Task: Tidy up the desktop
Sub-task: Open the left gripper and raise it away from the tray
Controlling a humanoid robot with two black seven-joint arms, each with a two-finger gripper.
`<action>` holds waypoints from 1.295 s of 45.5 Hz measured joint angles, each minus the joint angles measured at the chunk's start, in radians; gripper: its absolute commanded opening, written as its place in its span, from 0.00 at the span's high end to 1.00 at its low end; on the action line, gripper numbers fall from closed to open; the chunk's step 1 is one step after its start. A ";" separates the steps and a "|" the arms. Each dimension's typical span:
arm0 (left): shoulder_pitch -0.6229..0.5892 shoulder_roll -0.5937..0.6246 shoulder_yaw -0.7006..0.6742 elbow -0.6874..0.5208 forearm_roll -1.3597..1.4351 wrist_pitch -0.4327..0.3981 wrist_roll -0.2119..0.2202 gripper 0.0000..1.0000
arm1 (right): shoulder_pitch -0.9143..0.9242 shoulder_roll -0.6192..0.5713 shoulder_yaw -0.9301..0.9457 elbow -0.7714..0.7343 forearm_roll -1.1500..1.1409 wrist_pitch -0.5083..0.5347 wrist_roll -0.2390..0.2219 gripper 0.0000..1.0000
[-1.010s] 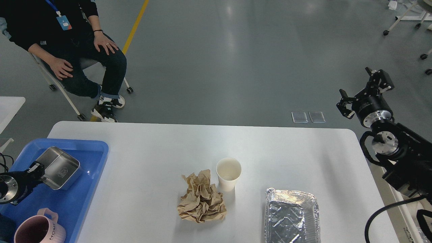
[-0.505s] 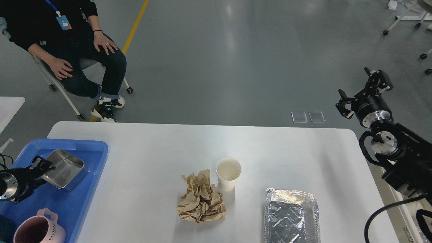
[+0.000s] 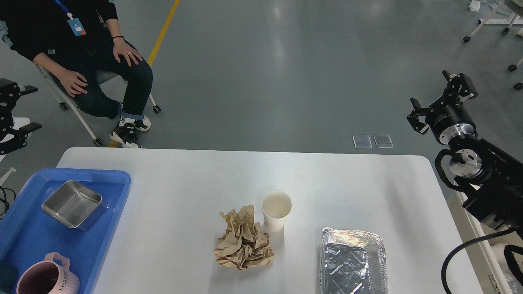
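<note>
Withdrawn since a second ago: left gripper point(image 3: 16, 112), gone from the steel container point(image 3: 72, 203) and now raised at the left edge, fingers spread wide and holding nothing. Steel container released, resting flat in the blue tray point(image 3: 118, 192), below and to the right of that gripper and well apart from it. Right gripper point(image 3: 441, 102) barely shifted, up at the right edge beyond the far right corner of the desktop point(image 3: 347, 179), fingers likewise spread and empty.

Step in hand, by judgement: one placement just finished, next pick not yet begun. Probably next: one of the loose items lying on the desktop below and between the two grippers. Crumpled brown paper point(image 3: 244, 241) touching or nearly touching the white paper cup point(image 3: 276, 209); hard to say which. Foil tray point(image 3: 354, 261) nearer the right gripper, below and to its left, well apart from the cup. Needed for the cup: a light squeeze across its rim or wall, and a clean approach past the paper so as not to tip it.

Count: one steel container and one pink mug point(image 3: 47, 279) in one blue tray; loose on the desktop, one paper cup, one paper wad, one foil tray. Two grippers, both empty. One seated person point(image 3: 81, 45) beyond the desktop's far left corner.
</note>
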 measured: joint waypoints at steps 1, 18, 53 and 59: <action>-0.008 -0.025 -0.024 0.000 -0.006 0.000 0.000 0.02 | 0.001 0.000 0.000 0.000 -0.002 0.000 0.000 0.00; 0.049 -0.528 -0.304 0.007 -0.481 0.052 0.013 0.02 | 0.002 0.008 0.000 -0.002 -0.010 -0.003 0.000 0.00; 0.182 -0.741 -0.501 0.006 -0.577 0.044 0.001 0.02 | -0.008 0.010 -0.108 -0.001 -0.032 -0.022 0.003 0.00; 0.200 -0.743 -0.513 0.006 -0.577 0.046 -0.015 0.02 | -0.008 0.020 -0.116 0.000 -0.145 -0.021 0.005 0.00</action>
